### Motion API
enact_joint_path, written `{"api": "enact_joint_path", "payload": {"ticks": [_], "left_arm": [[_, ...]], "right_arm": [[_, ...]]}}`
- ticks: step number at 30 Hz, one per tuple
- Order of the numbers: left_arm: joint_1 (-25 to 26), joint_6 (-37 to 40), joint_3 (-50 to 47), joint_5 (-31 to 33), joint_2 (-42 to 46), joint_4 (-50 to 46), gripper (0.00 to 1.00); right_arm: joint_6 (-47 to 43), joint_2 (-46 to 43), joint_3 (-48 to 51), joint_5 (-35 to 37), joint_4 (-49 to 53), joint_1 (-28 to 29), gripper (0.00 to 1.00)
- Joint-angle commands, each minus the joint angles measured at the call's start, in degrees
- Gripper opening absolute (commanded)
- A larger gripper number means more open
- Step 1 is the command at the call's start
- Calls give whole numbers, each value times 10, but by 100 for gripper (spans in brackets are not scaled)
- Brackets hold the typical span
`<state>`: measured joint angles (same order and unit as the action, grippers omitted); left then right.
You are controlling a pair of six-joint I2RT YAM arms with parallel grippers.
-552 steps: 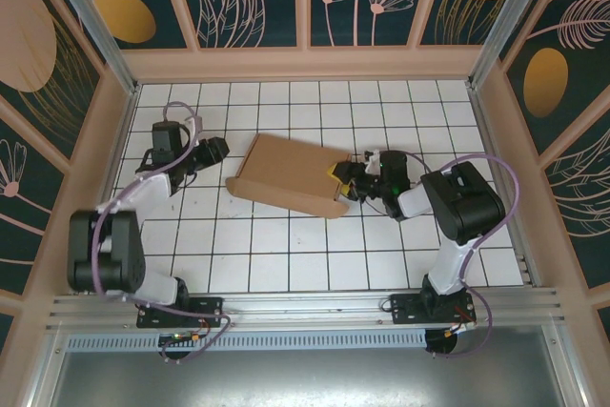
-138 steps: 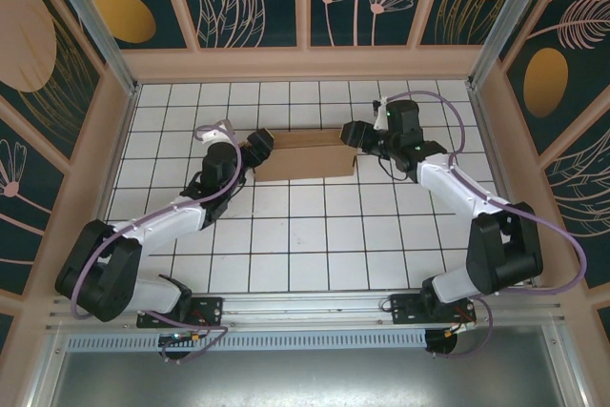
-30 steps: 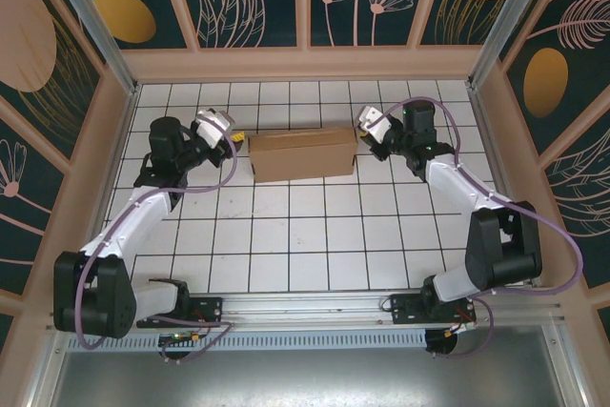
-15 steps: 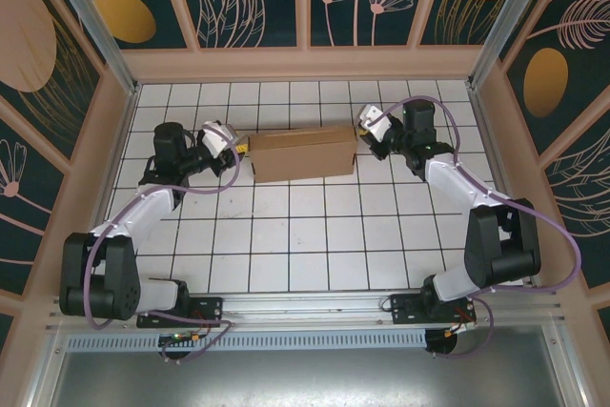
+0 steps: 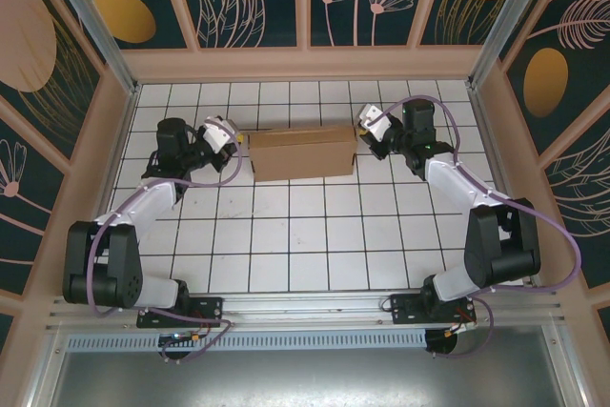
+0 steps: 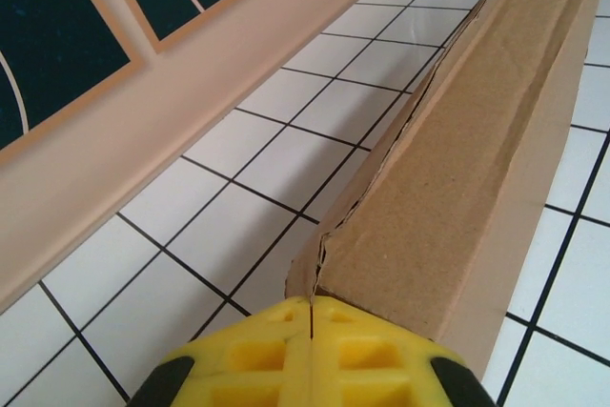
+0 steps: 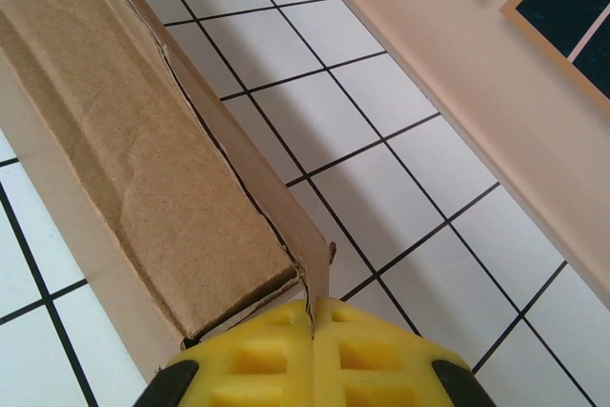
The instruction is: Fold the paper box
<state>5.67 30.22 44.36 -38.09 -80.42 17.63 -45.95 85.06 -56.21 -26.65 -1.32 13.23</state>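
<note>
Brown card, plain and unprinted: the box (image 5: 303, 152) lies closed up as a long, shallow block on the white tiled surface (image 5: 286, 245). Its long axis runs left to right between the two arms, with the right end a touch farther from the bases.

At the box's left end sits the left pincer (image 6: 312, 335). Its yellow pads (image 6: 253, 355) are pressed together with no gap. A thin upright edge of the end corner runs down into the seam between them, so it looks nipped on the box. From there the box stretches straight away from the pincer, lengthwise.

Along the box's far top edge a dark, ragged crack shows where the top panel meets the far wall. That join does not look fully seated.

At the box's right end the right pincer (image 7: 312, 331) matches the left. Its pads are tight together, and the end of the far wall drops into their seam, seemingly pinched there too.

Neither arm is the nearer one, since each has its own end, with the box lying directly ahead of its fingertips. I judge that whatever comes next turns on that shared axis: a pull or twist at one end will travel to the other, so the two need to work together.

No label, brand or writing can be read on the card or the pincers.
</note>
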Motion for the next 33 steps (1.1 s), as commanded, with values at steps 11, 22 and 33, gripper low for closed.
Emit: {"api": "enact_joint_path", "payload": {"ticks": [11, 22, 33], "left_arm": [[-2, -17, 20, 27, -11, -5, 0], [-1, -29, 13, 21, -7, 2, 0], [-1, -29, 16, 12, -1, -9, 0]], "right_arm": [[7, -20, -1, 6, -3, 2, 13], [13, -14, -8, 5, -1, 7, 15], [6, 19, -45, 8, 18, 19, 14]]}}
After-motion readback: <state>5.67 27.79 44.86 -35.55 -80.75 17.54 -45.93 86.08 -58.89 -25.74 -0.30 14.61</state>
